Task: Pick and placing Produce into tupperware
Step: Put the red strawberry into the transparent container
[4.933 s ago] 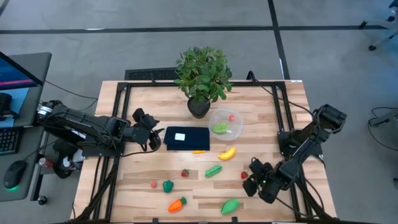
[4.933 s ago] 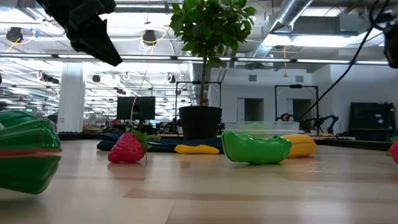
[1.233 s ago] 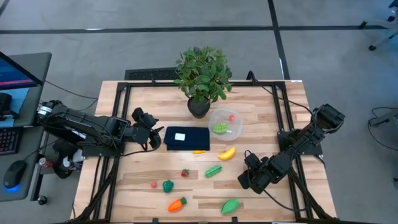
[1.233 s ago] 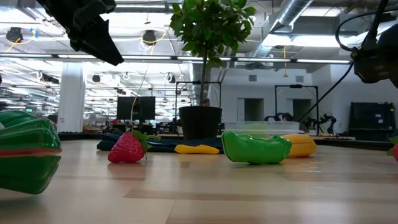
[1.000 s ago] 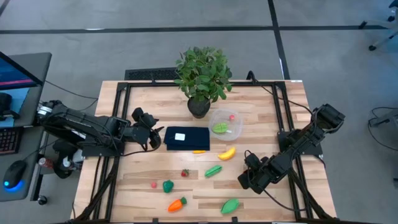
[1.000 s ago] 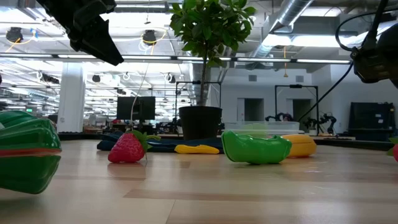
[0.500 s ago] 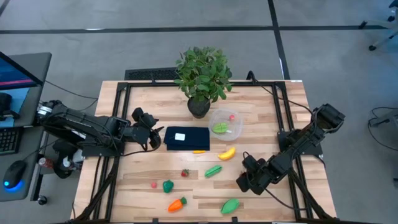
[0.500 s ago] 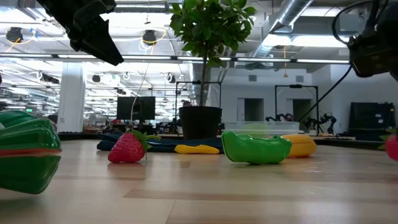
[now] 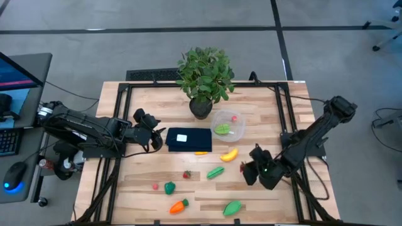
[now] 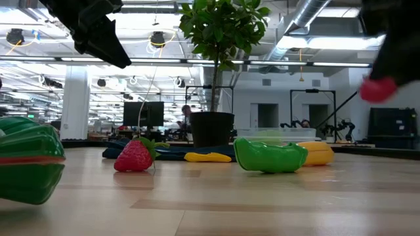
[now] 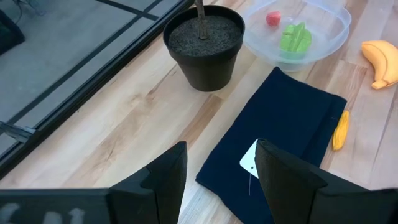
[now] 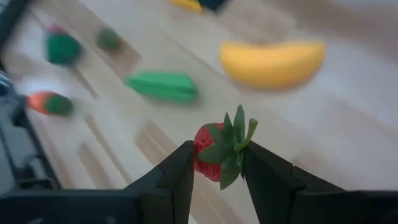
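Meanwhile the right gripper [image 12: 216,163] is clamped on a small red plastic strawberry with a green leafy cap [image 12: 217,151], held clear above the wooden worktop [image 9: 270,132] near its right edge, level with the yellow toy banana [image 9: 229,154]. In the low view the red berry hangs high at the right. The small round clear plastic tupperware [image 9: 237,129] stands beside the black pot of the leafy green plant [image 9: 202,75] toward the far edge, with a green piece and a tiny red berry inside. The left gripper [image 11: 216,171] waits near the left edge, fingers parted and empty, facing the dark blue cloth with a white label [image 9: 188,139]. An orange carrot [image 9: 178,206] lies near the front edge.
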You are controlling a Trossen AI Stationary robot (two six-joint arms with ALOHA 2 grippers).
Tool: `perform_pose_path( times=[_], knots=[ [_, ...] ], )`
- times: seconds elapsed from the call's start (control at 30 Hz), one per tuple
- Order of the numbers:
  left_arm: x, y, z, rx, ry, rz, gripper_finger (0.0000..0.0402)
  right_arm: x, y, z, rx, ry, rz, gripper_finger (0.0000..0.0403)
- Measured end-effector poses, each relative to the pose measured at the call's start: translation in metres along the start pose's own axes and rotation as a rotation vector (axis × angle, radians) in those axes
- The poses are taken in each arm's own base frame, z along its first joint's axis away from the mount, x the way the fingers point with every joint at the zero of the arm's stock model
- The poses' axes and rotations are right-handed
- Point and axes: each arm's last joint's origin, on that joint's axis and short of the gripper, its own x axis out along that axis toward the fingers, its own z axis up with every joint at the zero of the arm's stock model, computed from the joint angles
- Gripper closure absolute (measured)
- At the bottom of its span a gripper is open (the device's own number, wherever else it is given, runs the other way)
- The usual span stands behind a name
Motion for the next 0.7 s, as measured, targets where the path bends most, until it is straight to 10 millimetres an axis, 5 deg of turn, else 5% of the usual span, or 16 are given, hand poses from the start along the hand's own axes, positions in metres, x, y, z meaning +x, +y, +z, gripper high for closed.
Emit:
perform_pose_path(
  times=[0.37, 0.7],
  knots=[
    [0.0, -0.001, 0.001, -0.012, -0.012, -0.004, 0.0222, -0.043, -0.006, 0.034, -0.044, -0.282, 0.122, 0.0282],
    [0.0, -0.001, 0.001, -0.015, -0.012, -0.005, 0.0222, -0.058, -0.015, 0.058, -0.107, -0.392, 0.113, 0.0282]
  ],
)
